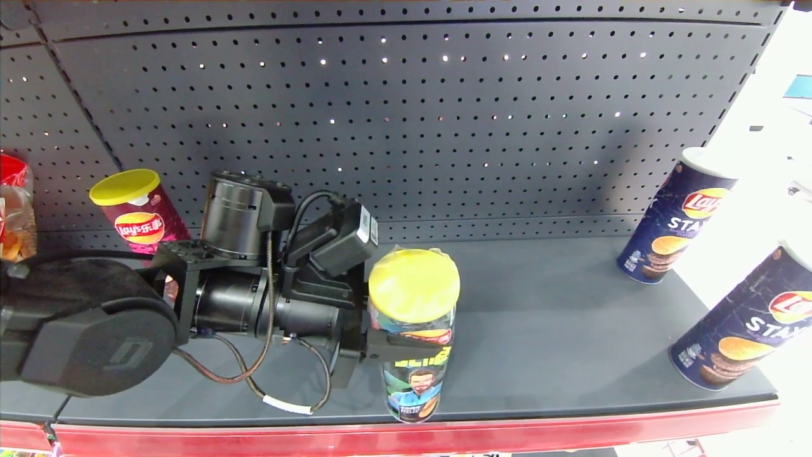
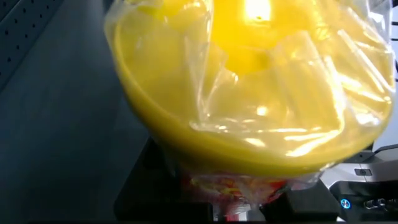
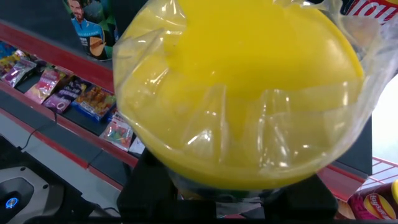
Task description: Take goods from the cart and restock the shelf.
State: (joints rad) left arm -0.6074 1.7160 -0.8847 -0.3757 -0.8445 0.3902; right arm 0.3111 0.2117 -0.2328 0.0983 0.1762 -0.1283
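Left gripper (image 1: 406, 346) clamped round mid-body of yellow-lidded can (image 1: 413, 285); can upright at shelf (image 1: 558, 330) front edge, cartoon man on label. Right gripper (image 3: 224, 202) grips second yellow-lidded can (image 3: 242, 93), film-wrapped. Blue cans (image 1: 682, 216) far right.

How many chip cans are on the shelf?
4: maroon can back left; yellow-lidded can front centre in left gripper; blue can back right; second blue can front right; others possibly hidden.

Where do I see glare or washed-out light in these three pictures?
Head view: bright light washes out the right end of the shelf; light dots shine through the back panel. Left wrist view: a white hot spot on the wrapped lid of the can in the left claw. Right wrist view: pale streaks on the wrap of the second can.
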